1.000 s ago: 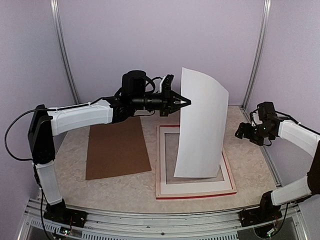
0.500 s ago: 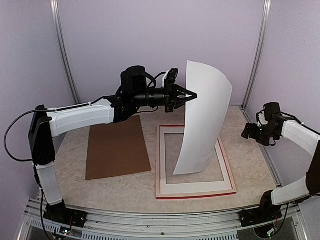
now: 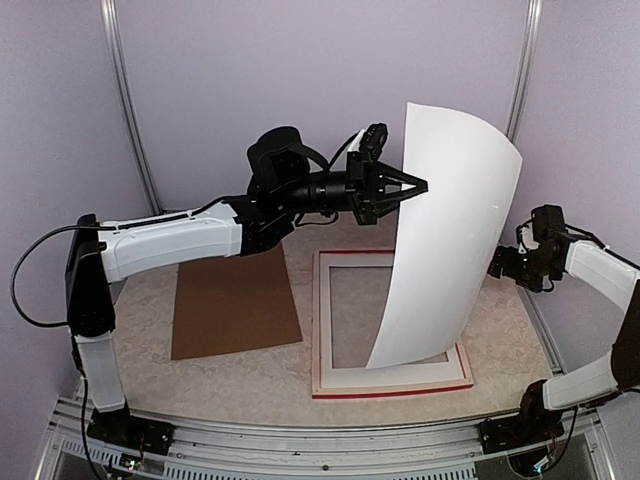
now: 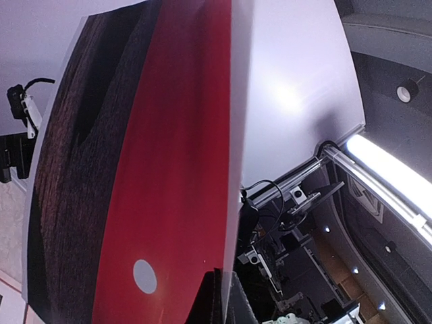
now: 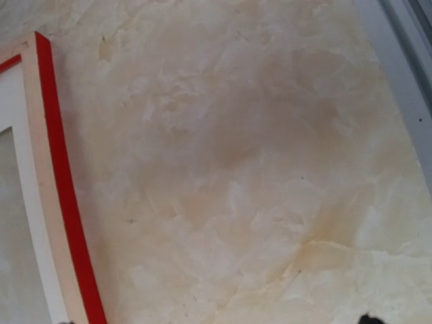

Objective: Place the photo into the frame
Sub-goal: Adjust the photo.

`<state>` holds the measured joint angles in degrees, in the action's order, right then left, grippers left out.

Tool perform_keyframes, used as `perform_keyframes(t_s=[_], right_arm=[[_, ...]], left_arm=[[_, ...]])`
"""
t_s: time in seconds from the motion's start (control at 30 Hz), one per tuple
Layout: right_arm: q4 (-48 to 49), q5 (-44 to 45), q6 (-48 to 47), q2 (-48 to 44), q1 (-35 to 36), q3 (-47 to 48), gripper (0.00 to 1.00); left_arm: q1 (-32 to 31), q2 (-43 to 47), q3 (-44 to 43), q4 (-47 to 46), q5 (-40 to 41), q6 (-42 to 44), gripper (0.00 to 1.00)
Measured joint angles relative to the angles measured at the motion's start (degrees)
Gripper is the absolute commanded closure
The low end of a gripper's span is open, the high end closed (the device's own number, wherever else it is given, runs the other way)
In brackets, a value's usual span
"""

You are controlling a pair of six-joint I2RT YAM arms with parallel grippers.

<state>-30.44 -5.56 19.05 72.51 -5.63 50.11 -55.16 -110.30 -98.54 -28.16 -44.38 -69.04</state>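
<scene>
My left gripper [image 3: 420,185] is shut on the left edge of the photo [image 3: 455,230] and holds it upright and bowed. The photo's white back faces the top view. In the left wrist view the photo [image 4: 162,169] shows its red half with a white dot and its dark textured half, its edge pinched at my left gripper [image 4: 220,271]. The frame [image 3: 320,320] lies flat on the table below, its red edge [image 5: 64,223] showing. The photo's lower edge hangs over the frame's right side; whether it touches is unclear. My right gripper [image 3: 505,265] stands open at the right, holding nothing.
A brown backing board [image 3: 235,300] lies flat left of the frame. A white mat [image 5: 23,202] sits inside the frame's rim. Metal posts [image 3: 520,70] and enclosure walls stand behind and beside the table. Bare marbled tabletop [image 5: 256,175] lies under my right wrist.
My left gripper has carried the photo to the right and higher, turning it. My right gripper has drawn back slightly toward the right edge.
</scene>
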Motion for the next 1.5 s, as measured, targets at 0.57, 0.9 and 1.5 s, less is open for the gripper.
perform_keyframes(t_s=[0.57,0.9,1.5], right_arm=[[-1.3,1.8,-0.1,-1.1,-1.4,0.0,0.10],[-1.6,2.9,-0.1,-1.1,-1.5,0.0,0.10],[-2.8,8.5,-0.1,-1.1,-1.5,0.7,0.10]], left_arm=[[4.6,-5.4,12.8,-3.9,9.4,-3.0,1.00],[6.3,-12.2,15.7,6.8,13.4,4.0,1.00],[10.8,-14.0,14.6,12.4,12.3,9.1,1.00]])
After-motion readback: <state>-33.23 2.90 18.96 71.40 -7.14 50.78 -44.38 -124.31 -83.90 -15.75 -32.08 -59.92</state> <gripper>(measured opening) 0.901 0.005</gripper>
